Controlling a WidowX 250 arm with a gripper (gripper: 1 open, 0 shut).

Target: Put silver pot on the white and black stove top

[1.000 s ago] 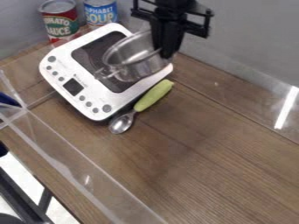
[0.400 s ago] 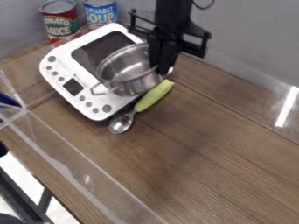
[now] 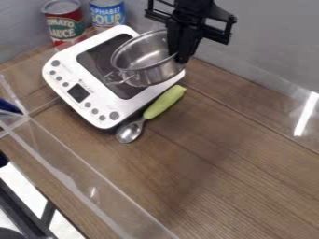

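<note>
Barely inside stove top (image 3: pixel 60 67) edge, tool (image 3: pixel 182 54) holds silver pot (image 3: pixel 145 63) tilted

Blue can (image 3: pixel 106 12) reads "SOUP"; red can (image 3: pixel 62 23) reads "TOMATO SAUCE"

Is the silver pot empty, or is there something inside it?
Empty. The silver pot shows only bare shiny metal inside, though its near wall hides part of the bottom.

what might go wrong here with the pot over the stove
The gripper pinches only one edge of the silver pot, which looks tilted, so it may slip or land crooked. The pot hangs toward the right edge of the stove top; released there, it might overhang and tip onto the spoon.
</note>
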